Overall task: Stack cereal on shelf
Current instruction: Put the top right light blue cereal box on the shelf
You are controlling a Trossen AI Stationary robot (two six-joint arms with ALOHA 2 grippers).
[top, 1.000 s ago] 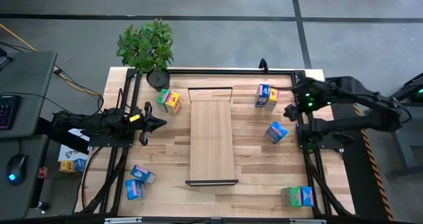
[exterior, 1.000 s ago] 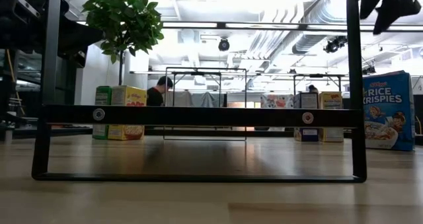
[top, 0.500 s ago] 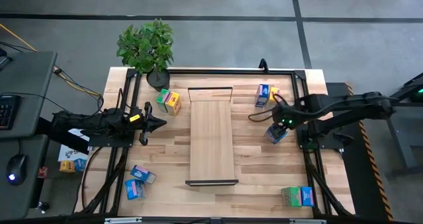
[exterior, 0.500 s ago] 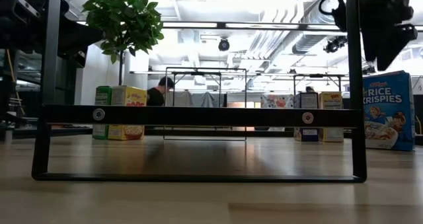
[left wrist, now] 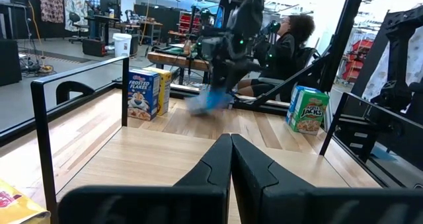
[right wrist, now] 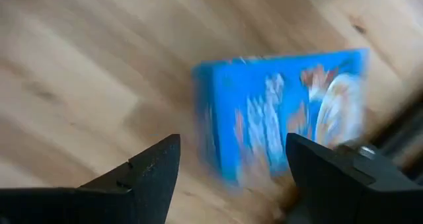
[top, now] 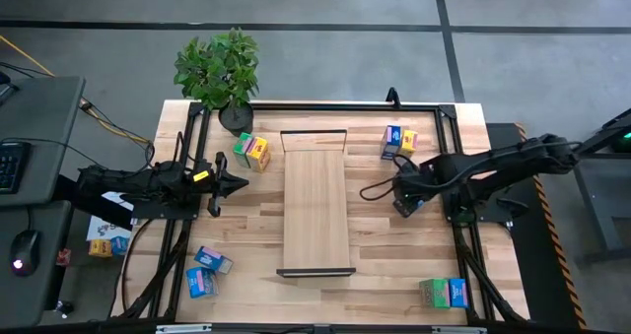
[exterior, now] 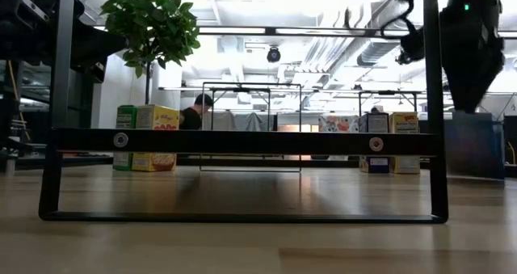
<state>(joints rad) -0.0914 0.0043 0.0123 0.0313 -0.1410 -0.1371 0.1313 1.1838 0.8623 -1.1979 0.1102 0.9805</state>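
Observation:
The shelf [top: 315, 201], a long light-wood board with black brackets at both ends, lies in the middle of the table. Small cereal boxes stand around it. A blue cereal box [right wrist: 277, 118] stands on the table right of the shelf. My right gripper [right wrist: 231, 145] hangs open above it, pointing down, and in the high view my right gripper [top: 406, 194] hides most of the box. My left gripper [top: 242, 184] waits shut and level at the table's left side, seen up close in the left wrist view [left wrist: 231, 151].
More cereal boxes: a green and yellow pair [top: 251, 152] far left, a blue and yellow pair [top: 397, 142] far right, two blue ones [top: 207, 270] near left, a green and blue pair [top: 444, 293] near right. A potted plant [top: 219, 73] stands at the far left corner. Black frame rails [top: 449, 157] border the table.
My right gripper has come down and moved toward the shelf and the table's near edge, from beside the right rail to just over the blue cereal box, turning a little on the way. Its fingers have stayed open. The box has not moved.

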